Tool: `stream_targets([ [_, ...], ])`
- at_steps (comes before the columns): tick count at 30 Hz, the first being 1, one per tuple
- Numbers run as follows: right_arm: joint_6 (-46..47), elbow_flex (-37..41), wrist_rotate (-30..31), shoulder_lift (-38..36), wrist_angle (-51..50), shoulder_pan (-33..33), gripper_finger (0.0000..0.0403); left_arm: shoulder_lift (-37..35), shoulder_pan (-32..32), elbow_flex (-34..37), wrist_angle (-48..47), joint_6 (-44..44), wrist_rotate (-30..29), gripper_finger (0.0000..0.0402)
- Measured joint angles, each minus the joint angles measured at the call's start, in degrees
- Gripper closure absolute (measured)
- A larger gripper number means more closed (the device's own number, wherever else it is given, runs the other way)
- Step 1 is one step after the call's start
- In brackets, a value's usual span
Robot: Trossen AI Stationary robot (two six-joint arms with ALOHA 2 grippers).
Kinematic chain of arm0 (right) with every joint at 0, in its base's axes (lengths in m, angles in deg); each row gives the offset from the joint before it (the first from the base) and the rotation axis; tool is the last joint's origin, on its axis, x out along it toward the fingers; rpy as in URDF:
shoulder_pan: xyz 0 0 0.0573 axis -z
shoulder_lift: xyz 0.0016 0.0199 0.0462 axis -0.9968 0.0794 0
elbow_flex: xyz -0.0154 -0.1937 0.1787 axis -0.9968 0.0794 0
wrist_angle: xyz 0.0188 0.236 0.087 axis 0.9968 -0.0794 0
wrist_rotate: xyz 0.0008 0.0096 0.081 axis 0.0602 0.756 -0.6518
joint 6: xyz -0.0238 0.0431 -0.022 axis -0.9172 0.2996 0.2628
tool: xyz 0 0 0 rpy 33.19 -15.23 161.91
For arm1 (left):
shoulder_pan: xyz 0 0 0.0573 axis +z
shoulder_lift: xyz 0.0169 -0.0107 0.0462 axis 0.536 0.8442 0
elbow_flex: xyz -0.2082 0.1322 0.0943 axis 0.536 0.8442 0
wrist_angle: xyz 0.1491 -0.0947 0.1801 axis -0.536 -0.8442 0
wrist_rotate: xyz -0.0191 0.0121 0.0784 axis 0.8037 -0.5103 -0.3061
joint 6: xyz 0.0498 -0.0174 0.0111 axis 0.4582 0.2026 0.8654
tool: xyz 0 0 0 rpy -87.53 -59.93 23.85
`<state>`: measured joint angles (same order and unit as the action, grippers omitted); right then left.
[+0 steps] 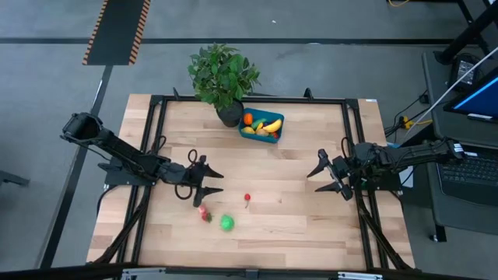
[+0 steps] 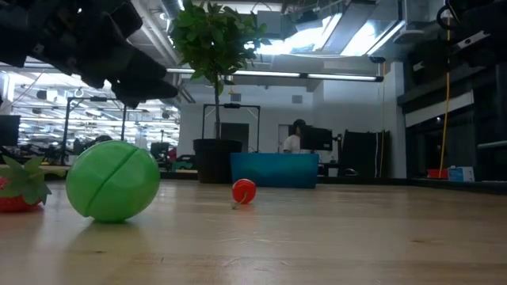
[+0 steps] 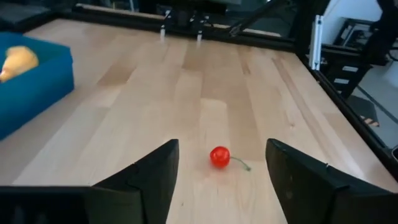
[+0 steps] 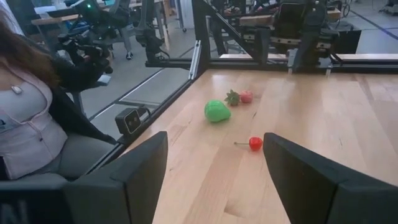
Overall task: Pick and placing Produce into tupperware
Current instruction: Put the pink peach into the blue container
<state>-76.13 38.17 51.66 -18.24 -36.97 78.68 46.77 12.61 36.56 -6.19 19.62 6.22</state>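
Note:
Three produce pieces lie loose on the table: a small red cherry with a stem, a green round fruit and a red strawberry. The teal tupperware stands at the far middle, with a yellow banana, orange and green pieces inside. My left gripper is open above the table, left of the cherry. My right gripper is open at the table's right.
A leafy potted plant stands just left of the tupperware at the far edge. A black frame runs around the table. A person sits beyond the table's near edge in the right wrist view. Bare wood lies between the grippers.

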Motion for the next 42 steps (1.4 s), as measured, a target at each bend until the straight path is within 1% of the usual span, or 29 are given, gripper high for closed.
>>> stream_targets([
  [3,1.52,0.00,0.00,0.00,0.00,0.00,0.0137,0.00,-0.76,-1.33,-0.76,0.96,-0.01,0.0168],
  [6,2.55,0.00,0.00,0.00,-0.04,0.00,0.0137,0.00,-1.94,-4.42,-6.02,0.93,-0.02,0.0172],
  [8,2.57,0.00,0.00,0.00,-0.04,0.00,0.0137,0.00,-2.91,-8.19,-13.68,0.55,-0.18,0.0173],
  [11,2.57,0.00,0.00,0.00,-0.06,-0.02,0.0137,0.25,-4.35,-15.49,-30.76,-3.00,-0.78,0.0173],
  [13,2.57,0.00,0.00,0.00,-0.07,-0.01,0.0137,0.28,-5.49,-20.03,-40.56,-5.77,-0.97,0.0174],
  [16,2.55,0.00,0.00,0.00,-0.05,-0.02,0.0137,0.26,-7.38,-25.48,-50.23,-9.46,-0.95,0.0174],
  [18,2.56,0.00,0.00,0.00,-0.07,-0.02,0.0137,0.26,-8.68,-28.03,-54.53,-11.16,-0.93,0.0174],
  [22,2.54,0.00,0.00,0.01,-0.08,-0.02,0.0137,1.29,-10.37,-31.12,-59.82,-15.75,-0.91,0.0174],
  [26,2.51,0.00,0.00,0.02,-0.13,-0.02,0.0137,4.35,-11.70,-32.52,-62.76,-18.61,0.59,0.0174],
  [35,2.46,0.00,0.00,0.39,-0.07,-0.02,0.0137,14.55,-13.05,-36.87,-68.88,-18.61,6.99,0.0174],
  [39,2.46,0.00,0.00,0.39,-0.04,-0.02,0.0137,18.57,-13.41,-40.13,-74.40,-18.79,10.69,0.0174],
  [42,2.46,0.00,0.00,0.39,-0.04,-0.02,0.0137,21.35,-13.60,-42.81,-79.73,-18.69,12.31,0.0174],
])
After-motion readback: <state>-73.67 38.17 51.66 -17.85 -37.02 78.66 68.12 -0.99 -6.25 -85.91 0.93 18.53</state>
